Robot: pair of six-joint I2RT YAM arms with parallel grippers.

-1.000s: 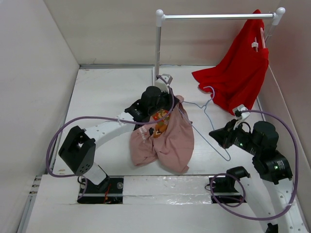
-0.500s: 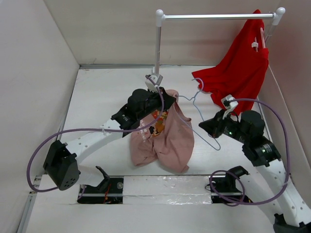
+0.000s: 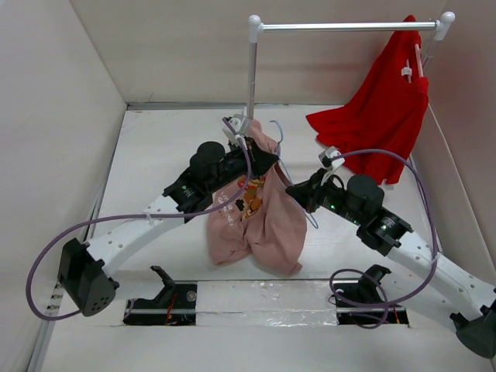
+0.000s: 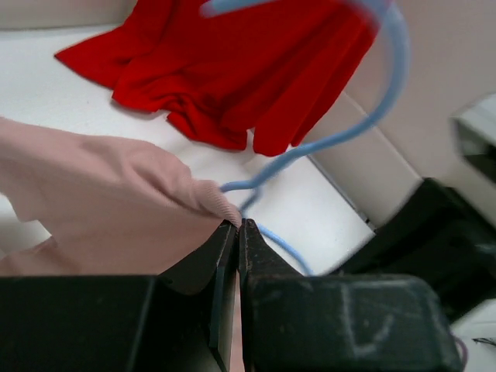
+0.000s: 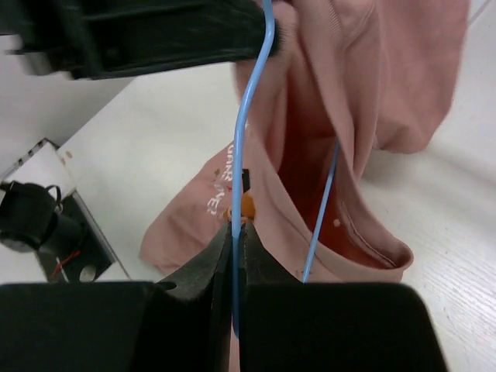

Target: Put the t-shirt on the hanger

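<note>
The dusty pink t-shirt (image 3: 260, 221) hangs from my left gripper (image 3: 266, 160), which is shut on its collar edge, and its lower part lies bunched on the table. In the left wrist view the jaws (image 4: 239, 225) pinch the pink cloth (image 4: 116, 194). My right gripper (image 3: 294, 191) is shut on the thin pale wire hanger (image 3: 313, 223) and holds it right against the shirt. In the right wrist view the jaws (image 5: 239, 229) clamp one wire of the hanger (image 5: 252, 116), and another wire passes into the shirt's opening (image 5: 349, 178).
A bright red garment (image 3: 384, 108) hangs from the white rail (image 3: 349, 26) at the back right and drapes onto the table. The rail's post (image 3: 251, 74) stands just behind my left gripper. White walls close in the table on the left, back and right.
My right gripper has carried the hanger left until it meets the shirt. My left gripper has lifted the shirt's collar up and toward the front.
</note>
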